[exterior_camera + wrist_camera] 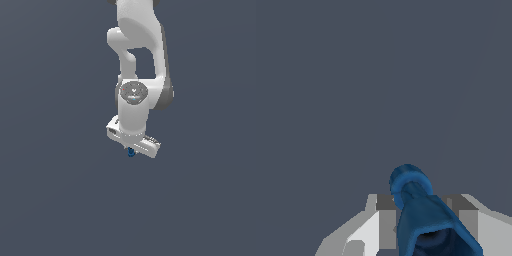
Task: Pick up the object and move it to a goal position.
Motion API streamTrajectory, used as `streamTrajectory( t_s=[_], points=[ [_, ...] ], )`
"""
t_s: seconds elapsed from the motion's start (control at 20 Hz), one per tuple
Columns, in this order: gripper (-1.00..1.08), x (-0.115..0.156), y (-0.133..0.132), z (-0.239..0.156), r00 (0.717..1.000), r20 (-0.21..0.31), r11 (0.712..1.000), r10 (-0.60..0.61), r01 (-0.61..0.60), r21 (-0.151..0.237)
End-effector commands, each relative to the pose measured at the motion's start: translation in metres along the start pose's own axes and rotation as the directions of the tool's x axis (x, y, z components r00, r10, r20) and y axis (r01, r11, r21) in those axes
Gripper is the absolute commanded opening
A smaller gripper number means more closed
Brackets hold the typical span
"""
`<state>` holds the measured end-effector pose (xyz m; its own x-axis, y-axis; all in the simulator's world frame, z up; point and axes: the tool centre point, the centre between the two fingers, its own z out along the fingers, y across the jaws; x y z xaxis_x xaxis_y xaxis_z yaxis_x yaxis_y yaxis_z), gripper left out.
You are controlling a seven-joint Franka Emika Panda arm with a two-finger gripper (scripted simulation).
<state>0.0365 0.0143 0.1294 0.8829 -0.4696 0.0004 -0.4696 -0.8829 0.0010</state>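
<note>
The object point(131, 152) is a tiny bright blue piece that peeks out just below my white gripper point(132, 150) in the exterior view. In the wrist view the blue object point(423, 215) looks long and roughly cylindrical with a rounded far end, and it sits between my two grey fingers point(387, 220). My gripper point(423, 227) is shut on it. The arm hangs down from the top of the exterior view, and most of the object is hidden behind the hand there. No goal marker shows in either view.
A plain dark grey-blue surface point(60, 200) fills both views around the arm. No other object, container or edge shows.
</note>
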Motion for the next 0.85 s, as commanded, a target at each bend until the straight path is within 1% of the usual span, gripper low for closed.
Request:
streamTrajectory(
  t_s=[0.0,0.2,0.4,0.8],
  points=[
    [-1.00,0.000,-0.015,-0.022,1.000,0.000,1.000,0.000,0.000,0.000],
    [-1.00,0.002,-0.035,-0.049,1.000,0.000,1.000,0.000,0.000,0.000],
    [-1.00,0.003,-0.049,-0.067,1.000,0.000,1.000,0.000,0.000,0.000],
    [-1.00,0.004,-0.059,-0.080,1.000,0.000,1.000,0.000,0.000,0.001]
  ],
)
